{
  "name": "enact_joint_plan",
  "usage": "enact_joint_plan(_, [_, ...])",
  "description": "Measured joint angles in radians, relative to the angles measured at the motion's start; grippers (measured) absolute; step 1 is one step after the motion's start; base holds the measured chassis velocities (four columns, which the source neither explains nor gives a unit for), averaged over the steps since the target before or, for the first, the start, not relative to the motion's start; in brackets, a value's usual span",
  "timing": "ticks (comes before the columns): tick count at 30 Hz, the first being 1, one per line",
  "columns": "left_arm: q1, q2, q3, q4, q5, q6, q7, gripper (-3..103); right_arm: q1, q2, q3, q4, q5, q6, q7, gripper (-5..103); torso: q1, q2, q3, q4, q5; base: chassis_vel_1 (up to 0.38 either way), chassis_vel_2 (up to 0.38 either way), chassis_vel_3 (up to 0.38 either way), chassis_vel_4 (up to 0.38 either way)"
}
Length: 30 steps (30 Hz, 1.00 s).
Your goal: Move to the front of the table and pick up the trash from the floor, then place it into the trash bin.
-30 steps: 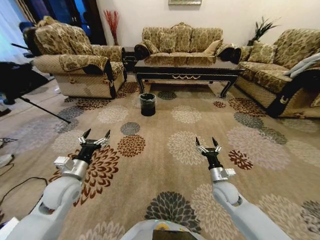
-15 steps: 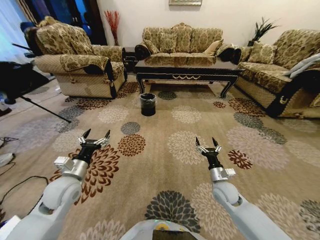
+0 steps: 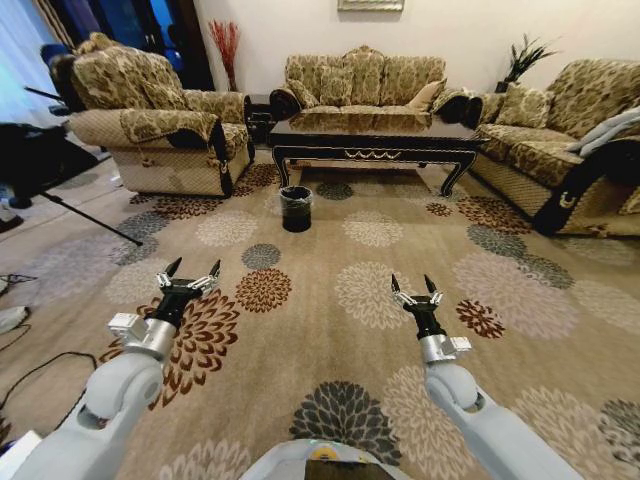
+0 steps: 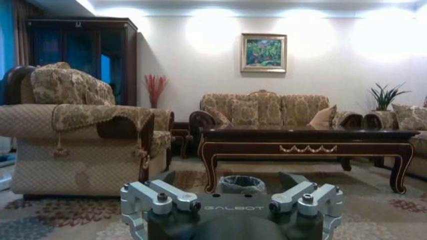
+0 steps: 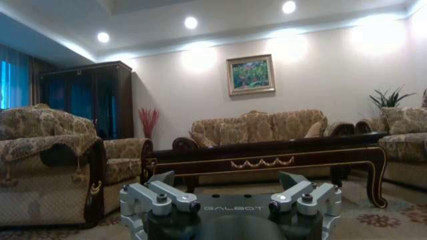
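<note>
Far beyond both hands, trash bin (image 3: 295,208)

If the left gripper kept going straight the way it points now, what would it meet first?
Probably the trash bin: in the wrist view it sits centred between the open left gripper's fingers, before the table. Carpet between looks free.

Tan carpet with big round flower medallions (image 3: 330,330) is covering the whole floor here; the small round black trash bin (image 3: 295,208) is sitting on it, just beside the long glossy dark wood coffee table's (image 3: 375,137) front-left leg.
</note>
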Motion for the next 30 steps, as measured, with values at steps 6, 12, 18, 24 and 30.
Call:
enact_joint_plan(6, [0.0, 0.0, 0.0, 0.0, 0.0, 0.0, 0.0, 100, 0.0, 0.0, 0.0, 0.0, 0.0, 0.0, 0.0, 100, 0.0, 0.0, 0.0, 0.0, 0.0, 0.0, 0.0, 0.0, 0.0])
enact_joint_plan(12, [0.0, 0.0, 0.0, 0.0, 0.0, 0.0, 0.0, 100, 0.0, 0.0, 0.0, 0.0, 0.0, 0.0, 0.0, 100, 0.0, 0.0, 0.0, 0.0, 0.0, 0.0, 0.0, 0.0, 0.0])
enact_joint_plan(18, [0.0, 0.0, 0.0, 0.0, 0.0, 0.0, 0.0, 100, 0.0, 0.0, 0.0, 0.0, 0.0, 0.0, 0.0, 100, 0.0, 0.0, 0.0, 0.0, 0.0, 0.0, 0.0, 0.0, 0.0])
enact_joint_plan(24, [0.0, 0.0, 0.0, 0.0, 0.0, 0.0, 0.0, 100, 0.0, 0.0, 0.0, 0.0, 0.0, 0.0, 0.0, 100, 0.0, 0.0, 0.0, 0.0, 0.0, 0.0, 0.0, 0.0, 0.0])
enact_joint_plan(30, [0.0, 0.0, 0.0, 0.0, 0.0, 0.0, 0.0, 100, 0.0, 0.0, 0.0, 0.0, 0.0, 0.0, 0.0, 100, 0.0, 0.0, 0.0, 0.0, 0.0, 0.0, 0.0, 0.0, 0.0])
